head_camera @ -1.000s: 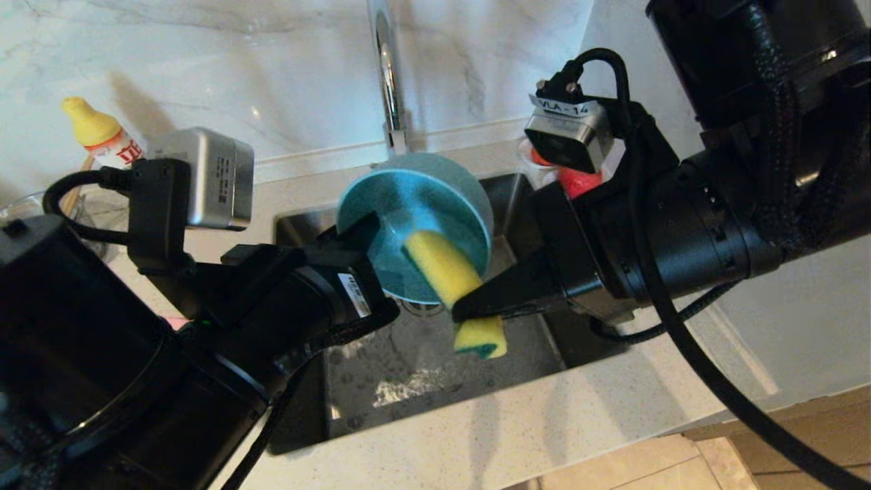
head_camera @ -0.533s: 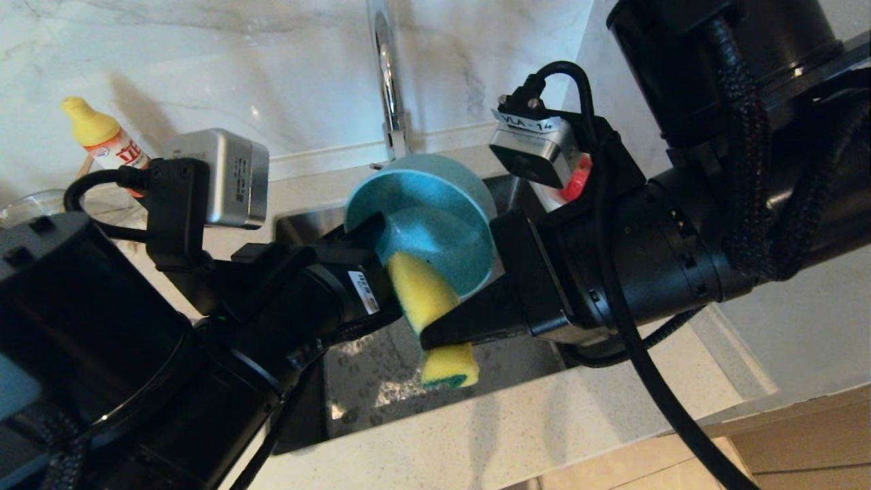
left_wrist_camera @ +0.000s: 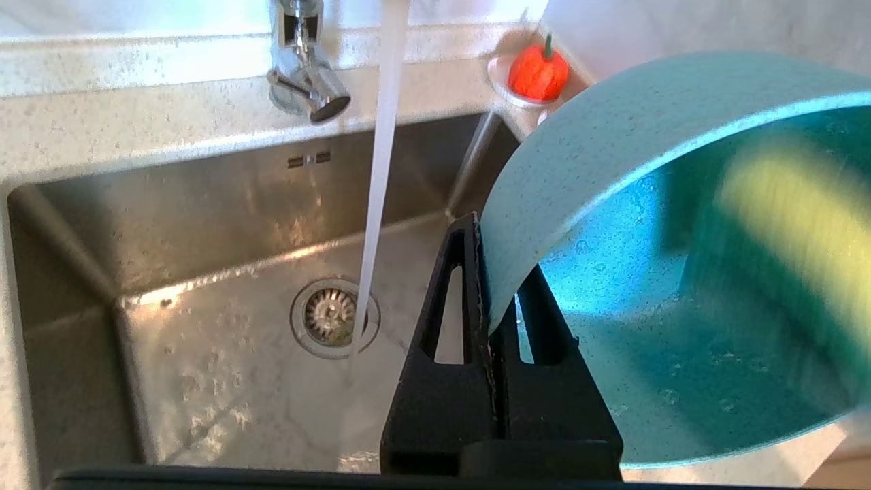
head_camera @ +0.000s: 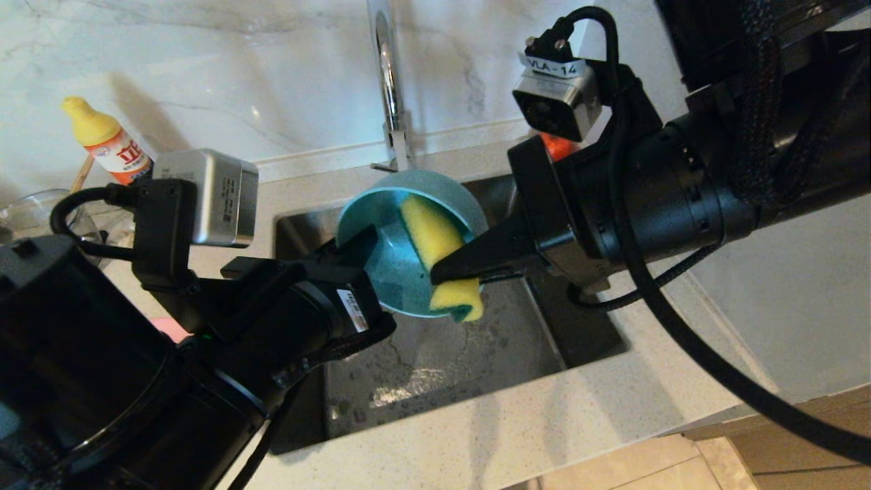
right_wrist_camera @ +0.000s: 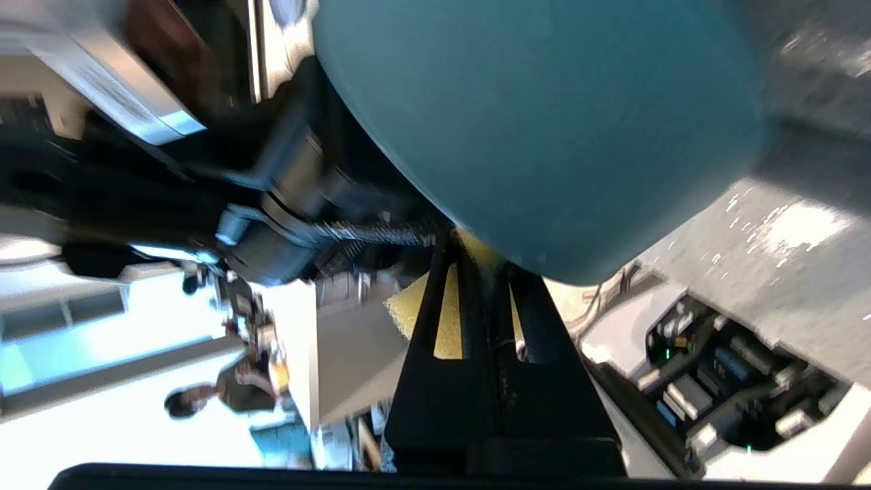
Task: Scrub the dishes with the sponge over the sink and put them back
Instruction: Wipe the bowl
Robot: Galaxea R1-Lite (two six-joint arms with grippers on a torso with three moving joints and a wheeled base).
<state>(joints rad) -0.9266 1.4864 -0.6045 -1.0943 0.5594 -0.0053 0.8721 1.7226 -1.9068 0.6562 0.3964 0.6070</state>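
**Sponge inside the tilted bowl, over the sink**

Nearest, the left gripper (head_camera: 364, 248) comes in from the left, its jaws pinched on the rim of the teal bowl (head_camera: 388, 269), which it holds tipped on edge above the sink (head_camera: 442, 354). From the right, the right gripper (head_camera: 446, 275) is clamped across the yellow sponge (head_camera: 435, 238) (green face at its near end), whose far end lies inside the bowl. Beyond, water runs from the tap (head_camera: 388, 82) toward the drain (left_wrist_camera: 333, 316).

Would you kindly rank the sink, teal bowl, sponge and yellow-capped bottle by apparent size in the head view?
1. sink
2. teal bowl
3. sponge
4. yellow-capped bottle, farther back, so its rank below the sponge is unsure.
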